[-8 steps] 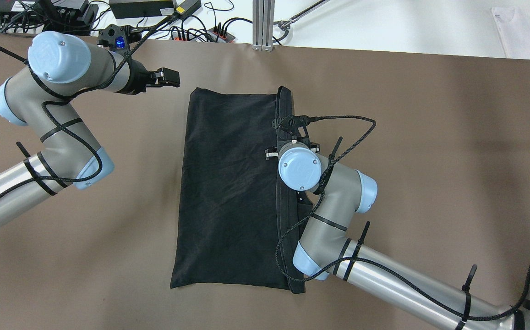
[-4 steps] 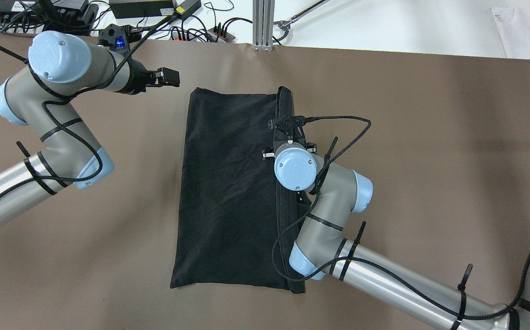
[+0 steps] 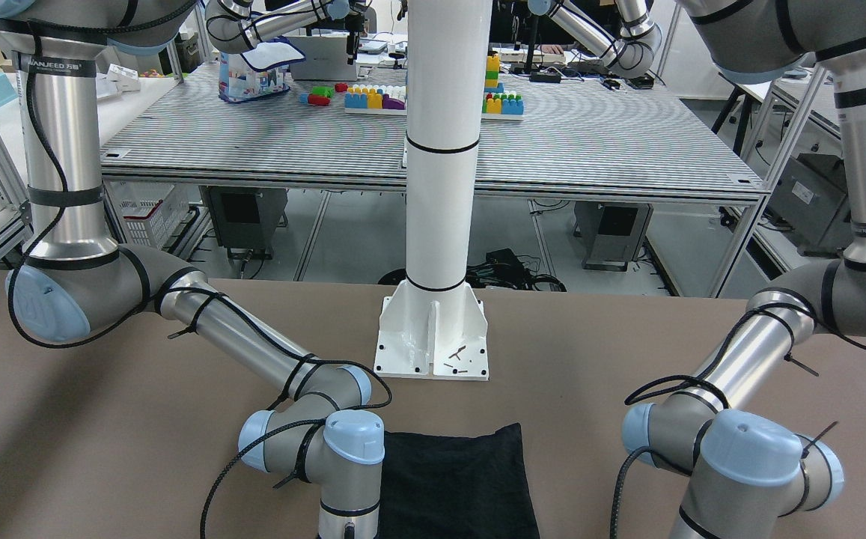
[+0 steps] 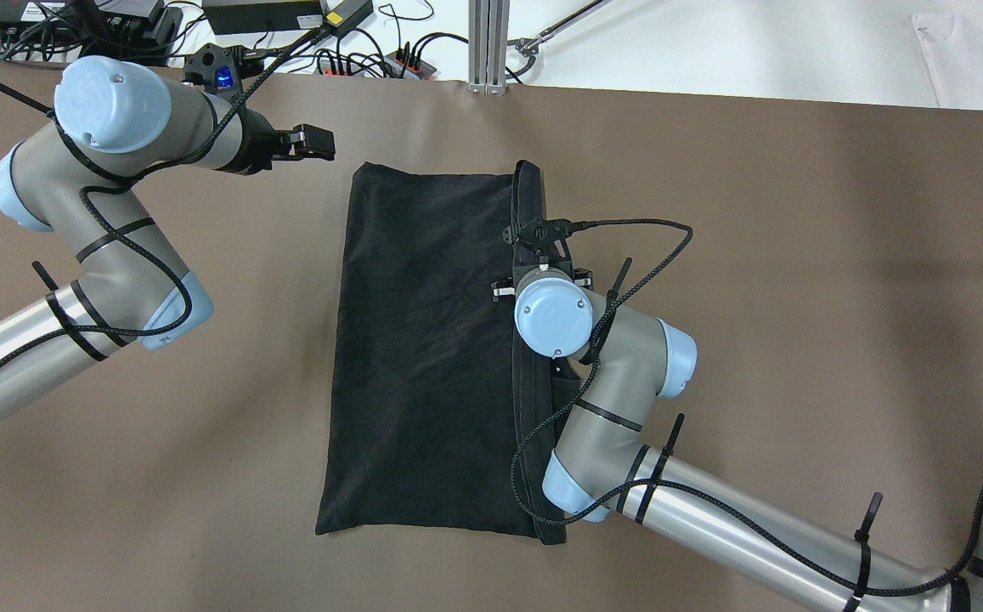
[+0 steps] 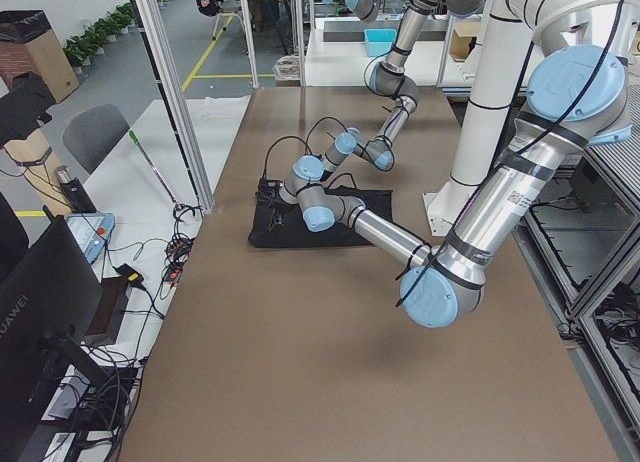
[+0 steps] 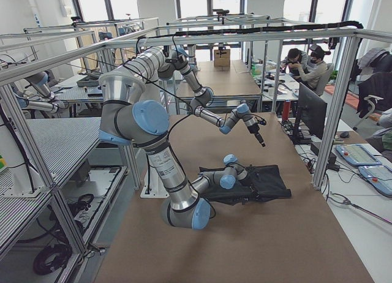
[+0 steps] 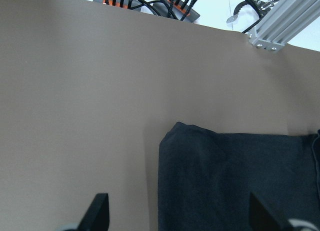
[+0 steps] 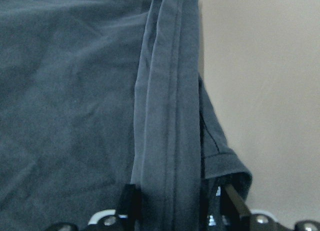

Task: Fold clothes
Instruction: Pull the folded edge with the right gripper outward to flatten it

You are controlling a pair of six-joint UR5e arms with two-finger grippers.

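The clothes are one black cloth (image 4: 423,357) lying flat on the brown table, long side running away from me. It also shows in the front view (image 3: 455,479) and the right side view (image 6: 269,182). A raised hemmed band (image 8: 167,91) runs along its right edge. My right gripper (image 8: 180,208) is low over that band, its fingers (image 8: 129,206) partly apart on either side of it, with a dark gap on the right. In the overhead view its wrist hides it. My left gripper (image 4: 321,143) hovers open and empty beyond the cloth's far left corner (image 7: 175,128).
A white pole's base (image 3: 433,337) stands on the table behind the cloth. Power strips and cables (image 4: 355,51) and an aluminium post (image 4: 488,42) line the far edge. A white garment (image 4: 975,59) lies far right. The right arm's cable (image 4: 627,225) loops beside the cloth.
My right wrist shifted slightly left and forward, then came back a little. The cloth has not visibly moved. The left arm stayed still.
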